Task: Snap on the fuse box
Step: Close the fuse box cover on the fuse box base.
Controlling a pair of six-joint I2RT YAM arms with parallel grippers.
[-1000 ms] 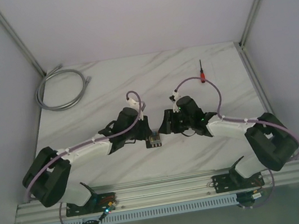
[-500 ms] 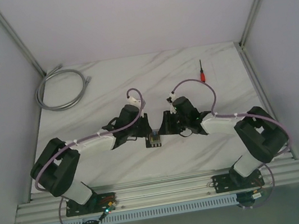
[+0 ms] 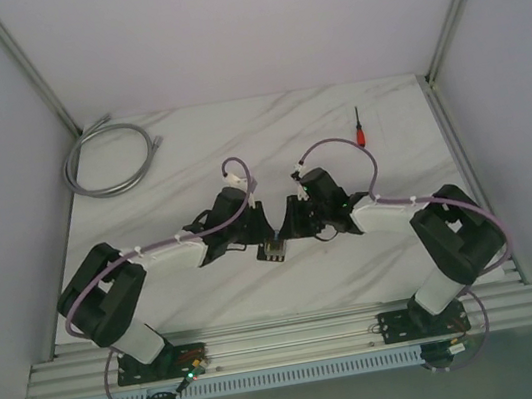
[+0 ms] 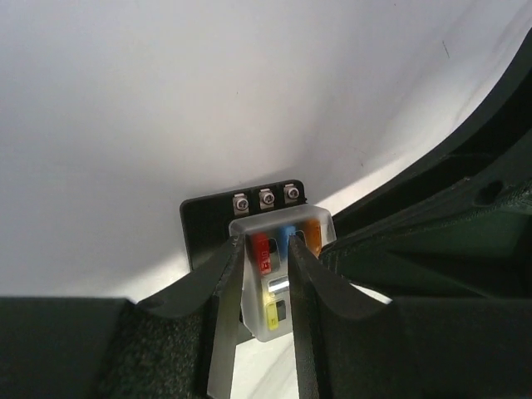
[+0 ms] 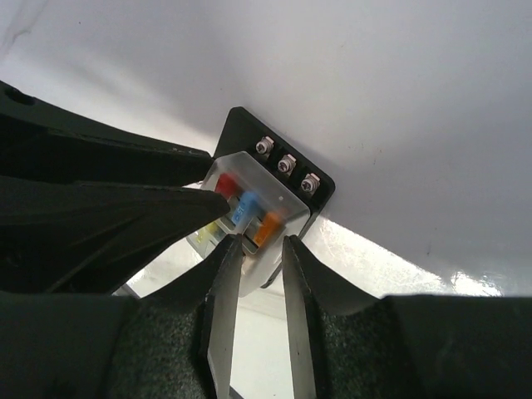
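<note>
The fuse box (image 3: 273,250) lies flat on the marble table between the two arms. It has a black base with three screws, and a clear cover (image 4: 268,220) sits over red, blue, orange and yellow fuses. My left gripper (image 4: 266,249) stands narrowly open, both fingertips resting on top of the cover rather than on its sides. My right gripper (image 5: 259,248) comes from the opposite side, also narrowly open, with its tips at the near edge of the fuse box (image 5: 249,179). From above, the left gripper (image 3: 260,241) and the right gripper (image 3: 287,234) nearly meet over the box.
A red-handled screwdriver (image 3: 359,130) lies at the back right of the table. A coiled grey cable (image 3: 108,159) lies at the back left corner. White walls close in the table on three sides.
The right gripper's jaws have narrowed and its wrist has shifted slightly left over the box. Both arms' elbows have drawn inward. The left gripper stays on the cover.
</note>
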